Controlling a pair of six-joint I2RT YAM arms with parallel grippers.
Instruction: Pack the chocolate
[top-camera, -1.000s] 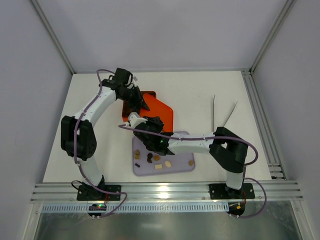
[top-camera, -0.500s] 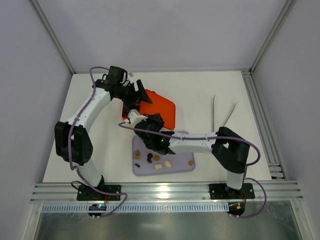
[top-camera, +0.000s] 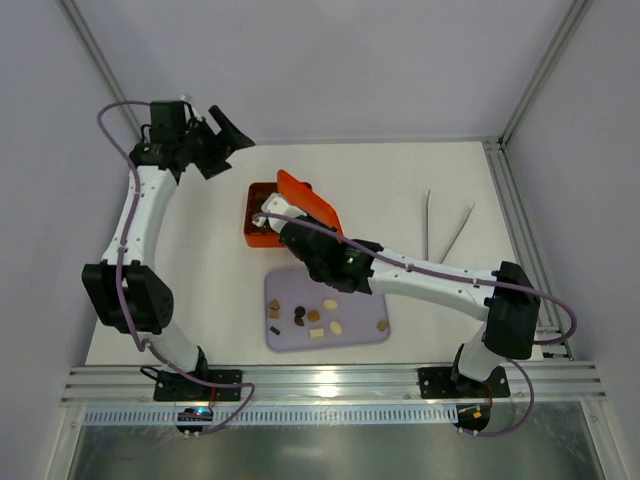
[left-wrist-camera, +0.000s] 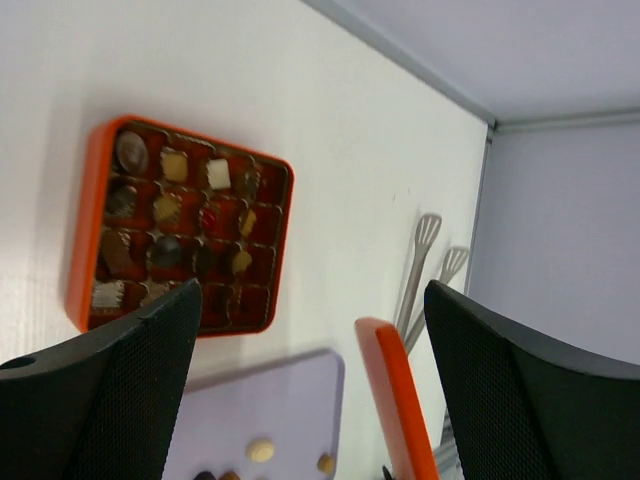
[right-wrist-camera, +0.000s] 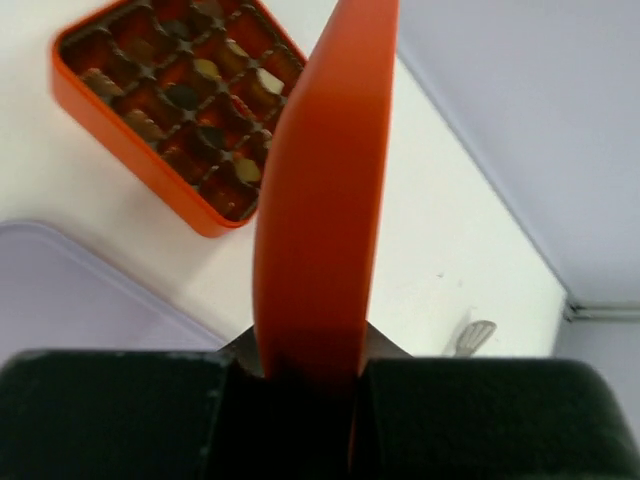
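The chocolate shows in two places: several pieces fill the cells of the orange gridded box (top-camera: 260, 216) (left-wrist-camera: 180, 240) (right-wrist-camera: 170, 90), and several loose pieces (top-camera: 318, 316) (left-wrist-camera: 260, 450) lie on the lilac tray (top-camera: 355, 295). My right gripper (top-camera: 297, 228) (right-wrist-camera: 300, 370) is shut on the flat orange lid (top-camera: 308, 202) (right-wrist-camera: 322, 190) (left-wrist-camera: 395, 400), which stands on edge just right of the box. My left gripper (top-camera: 222, 148) (left-wrist-camera: 312, 300) hangs open and holds nothing, high at the back left, well away from the box.
Two metal tongs (top-camera: 445, 228) (left-wrist-camera: 425, 255) lie on the white table at the right. An aluminium rail (top-camera: 515, 230) runs along the right edge, and the enclosure walls stand close on the left and at the back.
My left gripper opened, let go of the lid and swung up to the back left. My right gripper closed on the lid and tipped it up on edge beside the box.
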